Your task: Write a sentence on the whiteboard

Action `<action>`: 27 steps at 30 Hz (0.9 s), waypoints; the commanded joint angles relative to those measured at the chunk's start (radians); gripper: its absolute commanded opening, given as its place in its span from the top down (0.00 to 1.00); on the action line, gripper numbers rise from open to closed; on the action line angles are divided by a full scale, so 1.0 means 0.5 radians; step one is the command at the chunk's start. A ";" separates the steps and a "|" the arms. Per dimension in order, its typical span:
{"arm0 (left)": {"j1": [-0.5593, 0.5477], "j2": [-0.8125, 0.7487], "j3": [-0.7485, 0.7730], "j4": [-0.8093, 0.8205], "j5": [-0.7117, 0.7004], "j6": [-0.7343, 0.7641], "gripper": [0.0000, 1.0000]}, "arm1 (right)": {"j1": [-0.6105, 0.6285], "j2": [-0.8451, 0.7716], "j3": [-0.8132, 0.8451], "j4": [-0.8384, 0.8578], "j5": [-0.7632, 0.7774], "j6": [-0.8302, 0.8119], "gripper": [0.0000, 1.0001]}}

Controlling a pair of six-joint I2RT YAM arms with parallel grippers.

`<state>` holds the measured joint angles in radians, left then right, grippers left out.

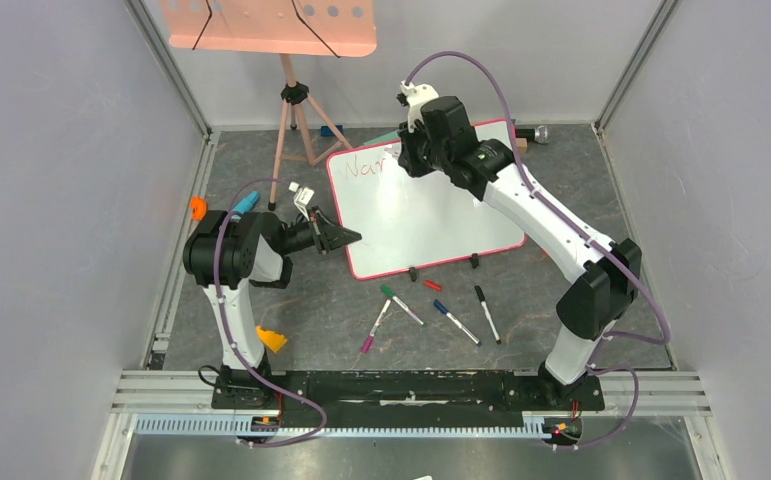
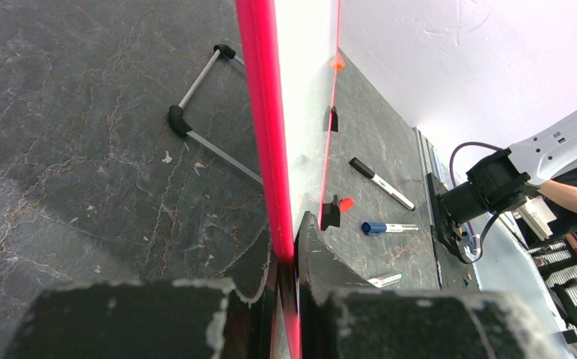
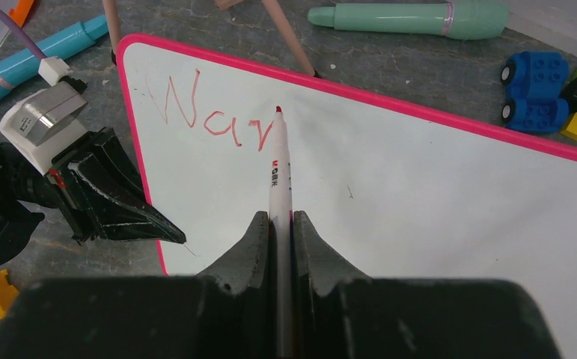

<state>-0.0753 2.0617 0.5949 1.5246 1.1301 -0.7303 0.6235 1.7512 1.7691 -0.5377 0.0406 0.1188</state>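
- Whiteboard (image 1: 431, 220): sits in the centre of the overhead view on the dark mottled table (image 1: 561, 200), turned slightly counter-clockwise. Its right edge is partly hidden behind the right arm. Two black clip feet (image 1: 414, 272) sit along its lower edge.
- Sentence (image 3: 210, 120): the red letters "War" occupy the upper left corner of the board in the right wrist view. The rest of the white surface is unmarked.
- Right gripper (image 3: 279, 218): at bottom centre of the right wrist view, its fingers are pressed narrowly on a red marker (image 3: 278, 164). The marker's barrel points up the frame. Its tip lies just right of the "r", at the board surface; actual contact cannot be confirmed.
- Left gripper (image 2: 291, 254): at bottom centre of the left wrist view, it is clamped on the board's pink-red rim, which runs edge-on between the two fingers. In the overhead view this grip falls at the middle of the board's left edge.
- Below the board in the overhead view lie a green-capped marker (image 1: 401, 305), a magenta marker (image 1: 374, 328), a blue-capped marker (image 1: 456, 322) and a black-capped marker (image 1: 487, 314), all apart from the board.
- Salmon-pink tray (image 1: 271, 25): stands on a tripod at upper left of the overhead view.
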 commanded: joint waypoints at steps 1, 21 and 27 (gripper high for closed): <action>0.003 0.082 -0.052 0.065 -0.137 0.577 0.91 | 0.002 -0.040 0.007 0.045 -0.040 -0.026 1.00; 0.002 0.082 -0.050 0.065 -0.127 0.577 0.91 | 0.002 0.055 -0.021 -0.056 0.121 -0.002 1.00; 0.003 0.080 -0.049 0.065 -0.125 0.582 0.91 | 0.002 0.081 -0.001 -0.112 0.151 0.005 1.00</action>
<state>-0.0753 2.0617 0.5949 1.5242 1.1286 -0.7307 0.6254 1.7725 1.7409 -0.5701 0.0841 0.1158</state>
